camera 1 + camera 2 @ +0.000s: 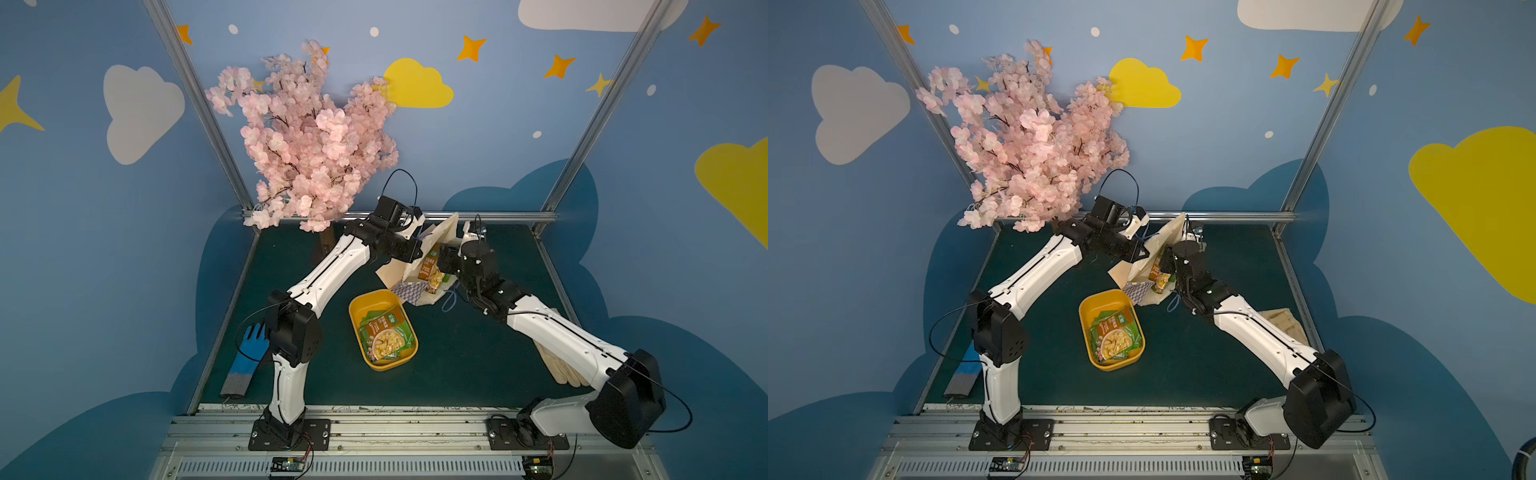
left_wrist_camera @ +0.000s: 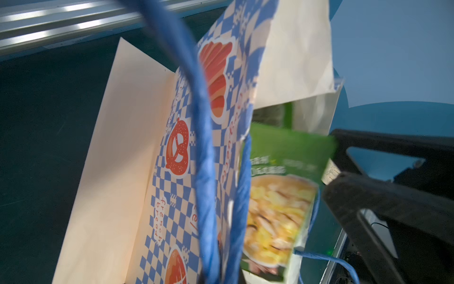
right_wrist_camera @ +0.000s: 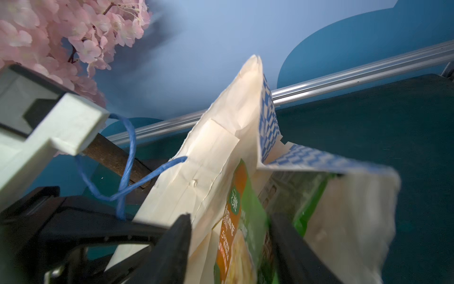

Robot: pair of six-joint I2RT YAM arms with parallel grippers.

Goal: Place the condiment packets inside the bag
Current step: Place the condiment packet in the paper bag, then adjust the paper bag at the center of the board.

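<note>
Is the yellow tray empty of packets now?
No: several green condiment packets lie piled inside the yellow tray, plain in a top view.

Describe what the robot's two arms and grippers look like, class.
The left arm and right arm have smooth white link shells joined by boxy black joints, on black base plates, with thin black cables looping outside. The right gripper has black, hollowed triangular fingers; the left gripper shows a blocky white part.
</note>
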